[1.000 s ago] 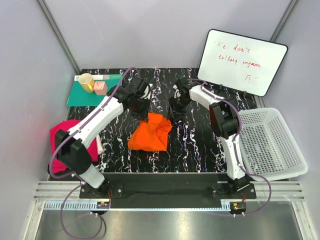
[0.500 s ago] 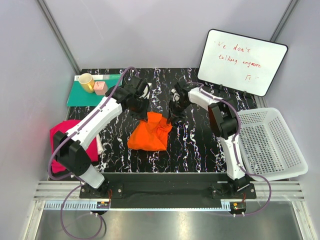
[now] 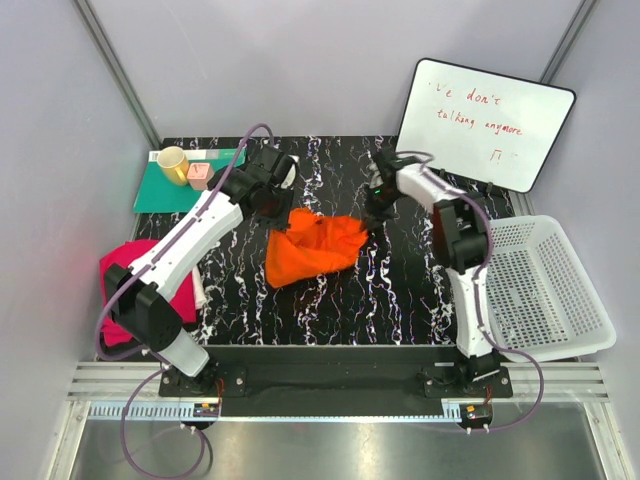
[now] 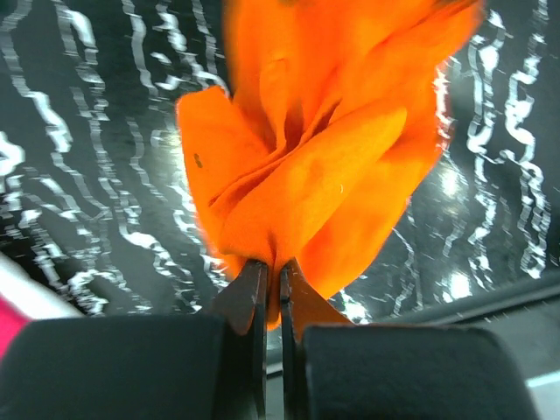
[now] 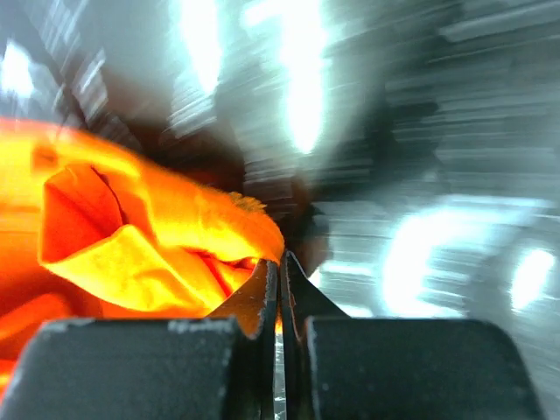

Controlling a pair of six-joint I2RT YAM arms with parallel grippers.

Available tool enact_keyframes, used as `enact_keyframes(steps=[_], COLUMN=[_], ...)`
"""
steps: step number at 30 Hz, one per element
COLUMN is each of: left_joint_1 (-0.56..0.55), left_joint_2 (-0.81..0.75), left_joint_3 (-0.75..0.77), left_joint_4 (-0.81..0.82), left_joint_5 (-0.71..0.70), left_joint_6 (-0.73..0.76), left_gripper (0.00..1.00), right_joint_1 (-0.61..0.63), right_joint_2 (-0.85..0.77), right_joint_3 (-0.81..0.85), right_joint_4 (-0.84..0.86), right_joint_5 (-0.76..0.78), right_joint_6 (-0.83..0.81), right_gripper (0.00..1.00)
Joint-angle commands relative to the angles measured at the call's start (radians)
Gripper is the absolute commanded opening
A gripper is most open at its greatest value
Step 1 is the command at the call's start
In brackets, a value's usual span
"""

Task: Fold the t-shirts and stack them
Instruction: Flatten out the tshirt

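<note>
The orange t-shirt (image 3: 312,247) is stretched in a bunch between both arms over the middle of the black marbled table. My left gripper (image 3: 279,215) is shut on its left corner; orange cloth (image 4: 306,157) fans out from between the closed jaws (image 4: 272,273). My right gripper (image 3: 373,216) is shut on the right edge, and crumpled orange fabric (image 5: 140,245) lies left of its jaws (image 5: 280,262). The magenta-pink t-shirt (image 3: 122,272) lies heaped at the table's left edge, partly hidden behind the left arm.
A teal mat (image 3: 165,190) at the back left carries a yellow mug (image 3: 172,163) and a small pink block (image 3: 201,176). A white perforated basket (image 3: 540,285) sits at the right edge. A whiteboard (image 3: 485,122) leans at the back right.
The right gripper has shut on the orange t-shirt's edge and pulled it right. The left gripper moved slightly back-left with its corner. The shirt is spread wider between them.
</note>
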State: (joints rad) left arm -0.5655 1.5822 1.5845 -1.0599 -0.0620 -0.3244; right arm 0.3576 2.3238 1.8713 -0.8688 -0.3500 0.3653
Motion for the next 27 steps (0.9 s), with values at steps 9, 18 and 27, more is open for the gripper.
enact_keyframes(steps=[9, 18, 27], left_joint_1=[-0.005, -0.010, -0.027], left_joint_2=[-0.047, -0.070, 0.019], left_joint_3=[-0.254, -0.262, -0.075], left_joint_4=[-0.003, -0.002, 0.101], left_joint_5=[-0.099, -0.114, -0.020], left_joint_6=[-0.094, -0.133, -0.035], left_gripper=[0.52, 0.99, 0.99], right_joint_1=[-0.330, -0.329, -0.329], right_joint_2=[-0.288, -0.308, -0.385], right_joint_3=[-0.254, -0.380, -0.311], right_joint_4=[-0.003, 0.028, 0.030], right_joint_5=[0.192, 0.095, -0.046], right_joint_6=[0.012, -0.015, -0.036], right_gripper=[0.00, 0.01, 0.33])
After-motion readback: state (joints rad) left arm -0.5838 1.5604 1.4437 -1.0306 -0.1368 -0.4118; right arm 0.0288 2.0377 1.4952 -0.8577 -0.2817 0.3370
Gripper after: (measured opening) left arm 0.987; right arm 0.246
